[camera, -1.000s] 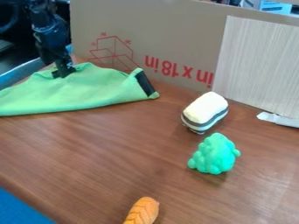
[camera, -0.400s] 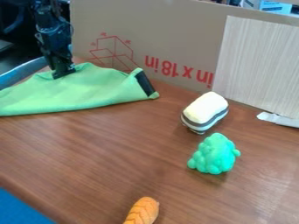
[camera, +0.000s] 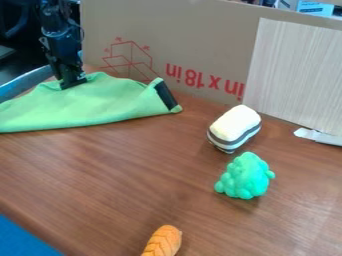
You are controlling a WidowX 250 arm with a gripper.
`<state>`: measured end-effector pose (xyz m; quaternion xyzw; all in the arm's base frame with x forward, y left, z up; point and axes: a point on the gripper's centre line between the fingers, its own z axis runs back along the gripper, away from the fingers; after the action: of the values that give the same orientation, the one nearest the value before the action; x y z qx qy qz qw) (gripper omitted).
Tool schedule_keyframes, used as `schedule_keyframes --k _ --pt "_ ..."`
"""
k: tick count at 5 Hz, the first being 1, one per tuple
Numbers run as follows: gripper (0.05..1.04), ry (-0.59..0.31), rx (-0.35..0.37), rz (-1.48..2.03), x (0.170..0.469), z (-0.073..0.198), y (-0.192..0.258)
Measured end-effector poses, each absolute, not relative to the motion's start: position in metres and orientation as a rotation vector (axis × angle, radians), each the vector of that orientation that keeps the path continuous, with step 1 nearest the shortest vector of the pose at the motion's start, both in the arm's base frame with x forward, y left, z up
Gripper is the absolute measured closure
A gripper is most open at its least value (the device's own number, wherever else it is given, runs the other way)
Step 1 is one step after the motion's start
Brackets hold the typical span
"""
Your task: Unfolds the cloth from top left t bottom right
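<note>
Brown counter (camera: 167, 175), backed by cardboard (camera: 200, 45). Across its far left corner, green cloth (camera: 93, 105), dark-banded at the right end. Black tool (camera: 72, 85) down at the cloth's back edge; cannot tell whether wide, narrow or gripping. Right of the cloth, striped white block (camera: 234, 124); just nearer, lumpy green toy (camera: 245, 177). Toward the near edge, braided orange toy (camera: 163, 241).

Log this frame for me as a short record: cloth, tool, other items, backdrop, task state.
cloth: green cloth, folded over, long edge toward the camera, dark strip at its right end
tool: black tool at the cloth's upper edge, left part of the view
other items: white-and-grey striped toy; bumpy green toy nearer the camera; orange braided-looking toy cut off by the bottom edge
backdrop: cardboard with red print
task state: cloth not yet unfolded
</note>
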<state>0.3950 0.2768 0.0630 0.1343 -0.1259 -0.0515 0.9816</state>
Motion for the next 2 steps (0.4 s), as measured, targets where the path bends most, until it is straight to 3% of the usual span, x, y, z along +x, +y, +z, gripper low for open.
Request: schedule_keyframes --k 2 --pt "0.120 -0.276 0.228 -0.118 0.4006 0.0778 0.2743"
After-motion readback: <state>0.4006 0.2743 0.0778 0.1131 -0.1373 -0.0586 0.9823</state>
